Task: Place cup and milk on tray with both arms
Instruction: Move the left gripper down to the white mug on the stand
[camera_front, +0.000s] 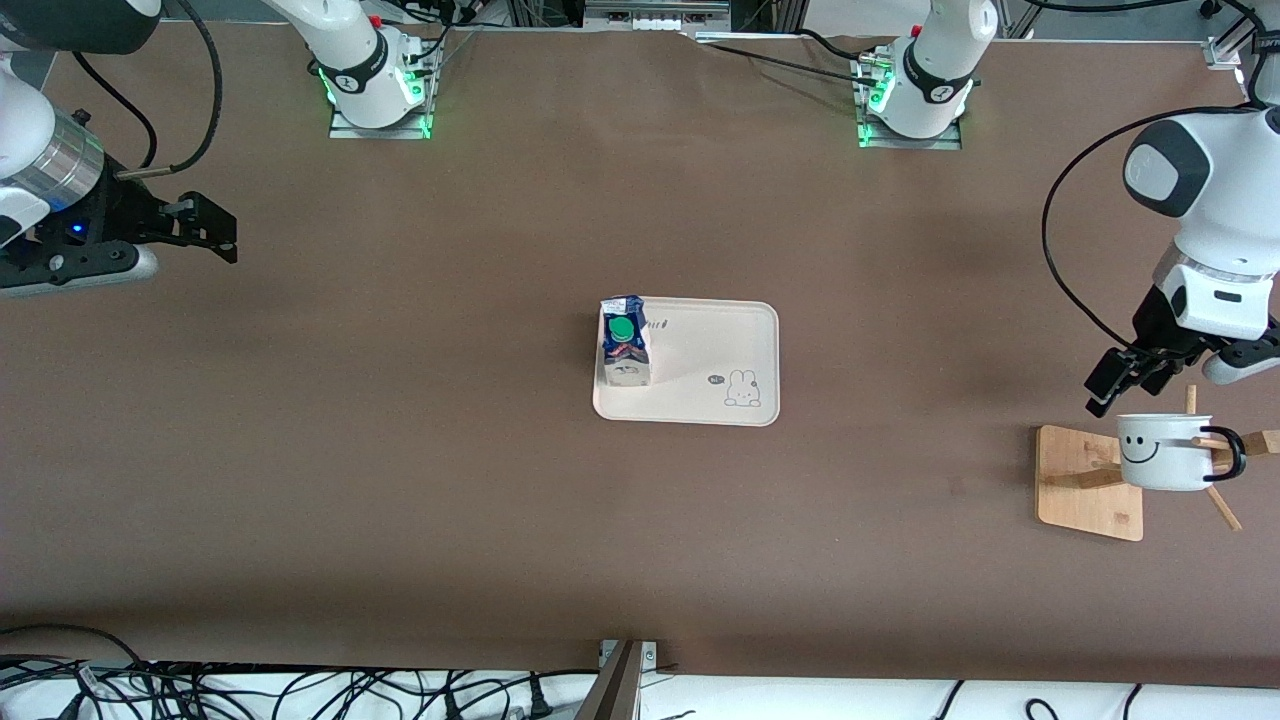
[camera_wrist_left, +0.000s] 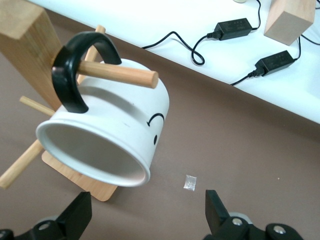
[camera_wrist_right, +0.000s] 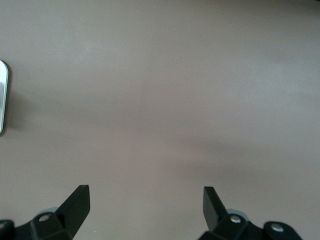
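**Open table, crowded mug stand**

The brown table (camera_front: 400, 480) lies bare between the tray (camera_front: 720, 330) and the right arm's end, so that arm could sweep in low from its own end. On the tray, the milk carton (camera_front: 625, 342) stands upright at the edge toward the right arm's end; the rest of the tray floor is bare.

The mug (camera_wrist_left: 107, 142) hangs by its handle (camera_wrist_left: 75, 70) on a wooden peg (camera_wrist_left: 117, 74) of the stand (camera_front: 1090, 480), mouth tipped toward the left gripper (camera_wrist_left: 145, 215). Other pegs stick out around it. The gripper's spread fingers (camera_wrist_left: 212, 205) have bare tabletop between them and the mug's rim.

The right gripper (camera_front: 200, 225) hangs over bare table, jaws wide.
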